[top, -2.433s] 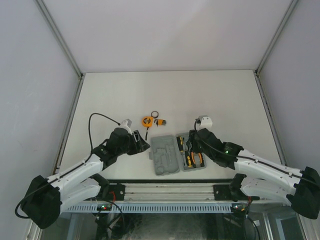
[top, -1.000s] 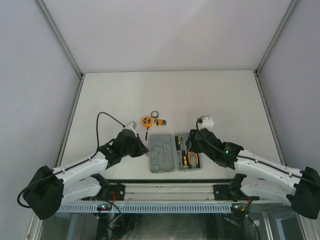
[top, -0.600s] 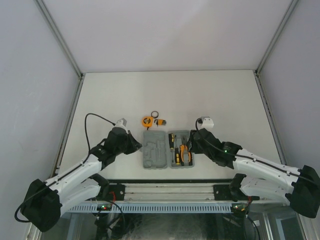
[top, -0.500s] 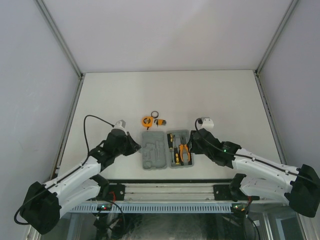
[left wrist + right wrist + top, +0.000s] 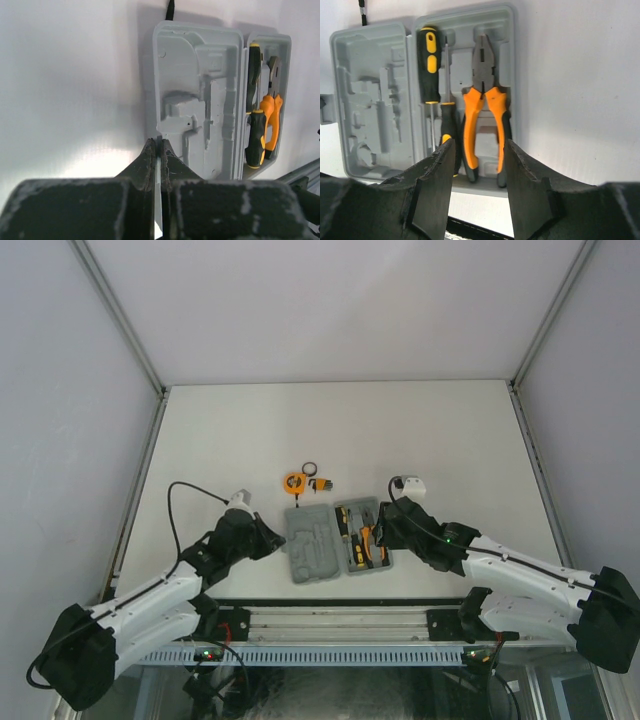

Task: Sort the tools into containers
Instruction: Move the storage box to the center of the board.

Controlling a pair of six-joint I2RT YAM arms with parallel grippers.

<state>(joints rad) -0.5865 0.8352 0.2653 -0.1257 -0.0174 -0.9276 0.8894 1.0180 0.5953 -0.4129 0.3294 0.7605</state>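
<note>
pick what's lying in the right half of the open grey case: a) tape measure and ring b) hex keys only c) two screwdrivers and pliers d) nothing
c, the right wrist view shows two screwdrivers and pliers seated in that half of the case, while the tape measure sits outside it.

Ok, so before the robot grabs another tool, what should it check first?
1. Case lies open, both halves facing up: ok.
2. Screwdrivers and pliers sit in the right half: ok.
3. Left half's recesses are free for more tools: ok.
4. Tape measure, hex key set and black ring are packed: not ok, they lie on the table beyond the case.
5. Right gripper is open and empty, above the pliers: ok.
6. Left gripper is clear of the case: cannot tell. It is shut, with its tips right at the case's near edge.
</note>
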